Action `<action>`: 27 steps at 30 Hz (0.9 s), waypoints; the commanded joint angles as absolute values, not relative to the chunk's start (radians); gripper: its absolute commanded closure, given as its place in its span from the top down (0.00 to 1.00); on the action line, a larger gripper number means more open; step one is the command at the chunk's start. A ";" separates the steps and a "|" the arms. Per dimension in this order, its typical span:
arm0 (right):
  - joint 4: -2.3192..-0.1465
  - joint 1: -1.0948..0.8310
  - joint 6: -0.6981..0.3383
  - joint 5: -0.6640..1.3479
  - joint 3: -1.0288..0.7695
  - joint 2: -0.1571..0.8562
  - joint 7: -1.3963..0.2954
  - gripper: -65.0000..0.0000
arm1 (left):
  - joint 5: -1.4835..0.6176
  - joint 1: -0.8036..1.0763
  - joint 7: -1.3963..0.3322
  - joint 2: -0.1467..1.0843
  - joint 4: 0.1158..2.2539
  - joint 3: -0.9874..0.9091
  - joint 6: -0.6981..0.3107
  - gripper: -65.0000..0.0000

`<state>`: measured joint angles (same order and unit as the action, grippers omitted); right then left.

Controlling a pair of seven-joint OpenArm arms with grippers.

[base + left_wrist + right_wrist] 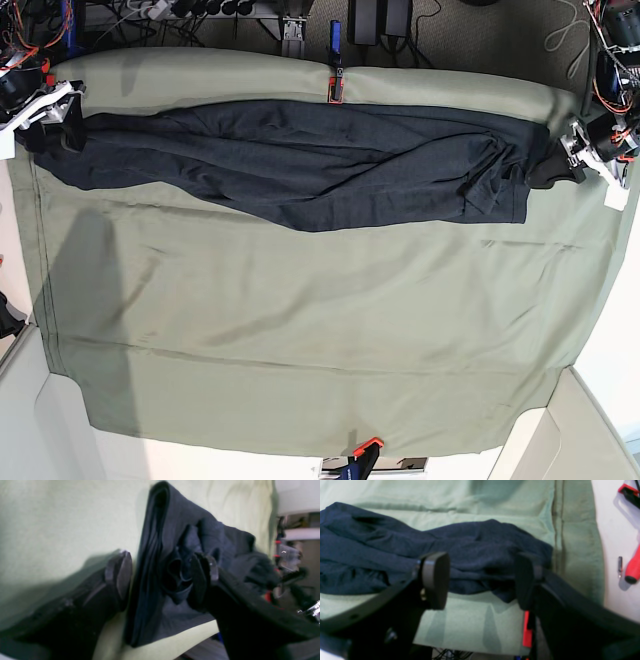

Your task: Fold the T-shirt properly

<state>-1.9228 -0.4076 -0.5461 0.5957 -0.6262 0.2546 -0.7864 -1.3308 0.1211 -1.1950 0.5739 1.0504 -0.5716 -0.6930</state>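
Observation:
The dark charcoal T-shirt (300, 160) lies bunched in a long band across the far part of the olive-green cloth (300, 330). My left gripper (162, 577) is open at the shirt's end on the right of the base view (580, 150). A folded edge of the shirt (150, 555) stands between its fingers (123, 572). My right gripper (480, 580) is open and empty at the other end (45, 115). It hovers over the crumpled shirt end (395, 547), with its pads (436, 580) wide apart.
A red clamp (335, 85) holds the cloth at the far edge and another clamp (365, 447) at the near edge. A red-handled screwdriver (633, 567) lies on the white table beside the cloth's edge. Cables and electronics sit behind the table.

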 commanded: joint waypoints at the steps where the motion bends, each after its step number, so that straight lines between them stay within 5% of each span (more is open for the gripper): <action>1: -1.937 -0.408 -0.546 0.614 -0.633 0.269 -0.763 0.62 | -1.355 0.113 -1.208 0.596 1.050 -0.576 -0.698 0.61; 27: -1.937 -0.408 -0.546 0.636 -0.633 0.268 -0.775 0.62 | -1.484 0.114 -1.358 0.516 1.180 -0.372 -0.698 0.61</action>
<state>-1.9228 -0.4076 -0.5461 0.6178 -0.6262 0.2543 -0.7937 -1.4628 0.1188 -1.3464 0.5034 1.1656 -0.3721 -0.6998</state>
